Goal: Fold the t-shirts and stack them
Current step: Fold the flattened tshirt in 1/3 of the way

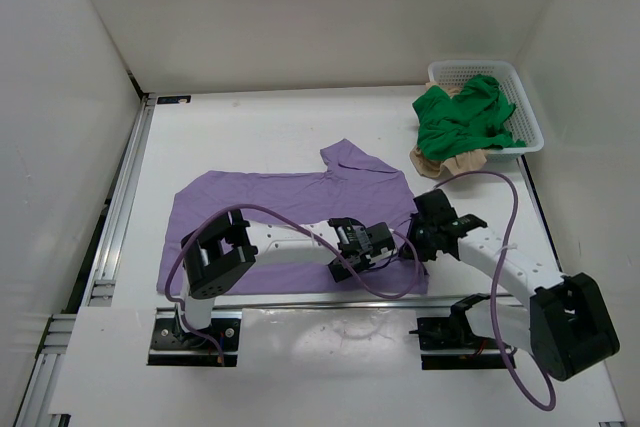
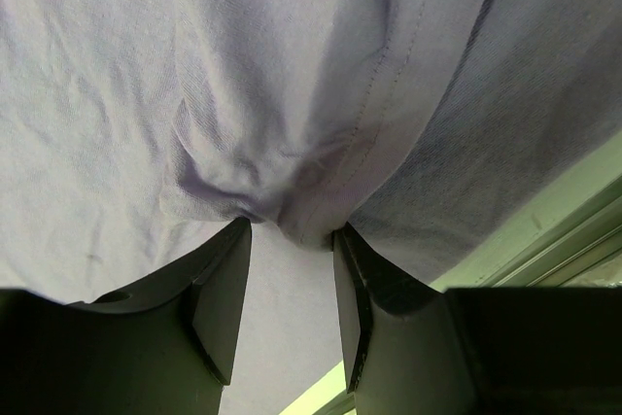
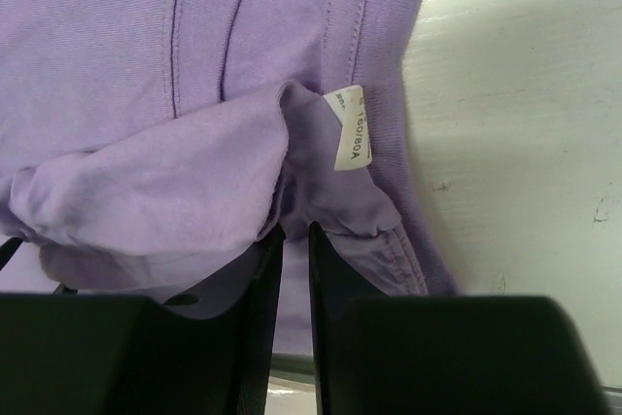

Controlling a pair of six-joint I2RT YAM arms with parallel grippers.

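Overhead, plus two close wrist views

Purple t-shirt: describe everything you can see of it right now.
The purple t-shirt is soft lavender knit with stitched hems. It lies spread but rumpled on the white table, one sleeve pointing toward the far side. A small white label shows at a seam. The left tool is part open around a bunch of cloth near the front edge; the right tool grips a folded-over corner.

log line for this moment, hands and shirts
left hand: part open at lavender t-shirt | right hand: pinching it | green t-shirt, beige t-shirt: spilling from basket
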